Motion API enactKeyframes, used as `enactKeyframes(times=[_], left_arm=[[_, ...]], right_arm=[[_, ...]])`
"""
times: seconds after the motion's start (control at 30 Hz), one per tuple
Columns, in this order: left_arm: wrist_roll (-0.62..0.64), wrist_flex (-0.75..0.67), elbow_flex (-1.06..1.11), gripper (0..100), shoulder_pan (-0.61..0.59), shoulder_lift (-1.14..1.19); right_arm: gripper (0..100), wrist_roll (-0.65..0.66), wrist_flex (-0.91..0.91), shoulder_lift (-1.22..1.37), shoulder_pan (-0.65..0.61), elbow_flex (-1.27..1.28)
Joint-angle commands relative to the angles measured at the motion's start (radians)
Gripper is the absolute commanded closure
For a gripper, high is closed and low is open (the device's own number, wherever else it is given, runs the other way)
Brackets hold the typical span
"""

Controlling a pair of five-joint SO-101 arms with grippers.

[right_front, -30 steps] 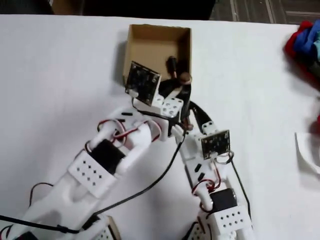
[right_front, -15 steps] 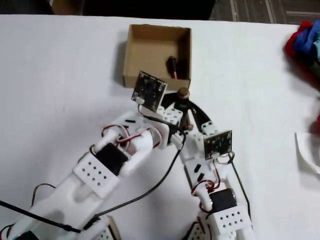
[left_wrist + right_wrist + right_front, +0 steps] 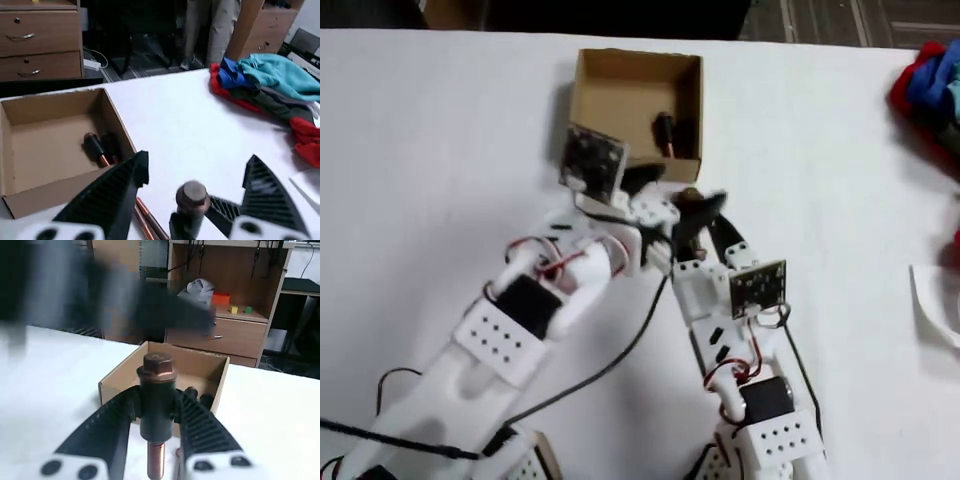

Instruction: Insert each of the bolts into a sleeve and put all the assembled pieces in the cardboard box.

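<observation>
Right fingers [image 3: 200, 426] clamp the sleeved bolt [image 3: 157, 399] (left fingers [image 3: 116, 189] gape wide).

high cam overhead, wrist cams close, prob. all share box [image 3: 618, 108]

A: What are the two arms made of?
B: White printed shells are seen on the left arm [image 3: 470, 385] and the right arm [image 3: 775, 440], with black servo blocks [image 3: 525, 300] set between them.
A: Are any markings seen?
B: Rows of small dark holes are dotted across the flat white plates [image 3: 498, 345].
A: And cabling?
B: Red, black and white wires [image 3: 545, 262] are looped at the joints, and a thick black cable [image 3: 620, 358] is run beside the left arm.
A: The wrists?
B: A dark square circuit board [image 3: 592, 160] is mounted on each.
A: The ends?
B: Black ribbed fingers [image 3: 117, 192] are fitted to the left gripper [image 3: 197, 162] and the right gripper [image 3: 160, 395], on white bases sunk with dark screw holes.
</observation>
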Motion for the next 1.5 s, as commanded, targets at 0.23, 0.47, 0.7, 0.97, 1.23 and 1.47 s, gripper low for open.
enactKeyframes(times=[0.23, 0.47, 0.7, 0.97, 1.23, 1.47], left_arm=[[-0.008, 0.229, -0.171, 81, -0.396, -0.104], [-0.032, 0.215, -0.03, 97, -0.595, -0.046], [-0.305, 0.083, 0.107, 97, -0.623, 0.012], [-0.338, -0.112, 0.26, 97, -0.623, 0.012], [-0.336, -0.249, 0.39, 97, -0.617, 0.014], [-0.336, -0.324, 0.49, 97, -0.617, 0.014]], right_arm=[[97.9, -0.166, -0.054, 0.007, 0.128, 0.006], [97.9, -0.028, -0.05, 0.108, 0.134, -0.137], [97.9, -0.025, -0.015, 0.7, 0.136, -0.697], [97.9, -0.026, 0.613, 1.102, 0.156, -1.326], [98.0, -0.026, 0.837, 1.475, 0.124, -1.74], [98.0, -0.121, 1.316, 2.181, 0.107, -2.8]])
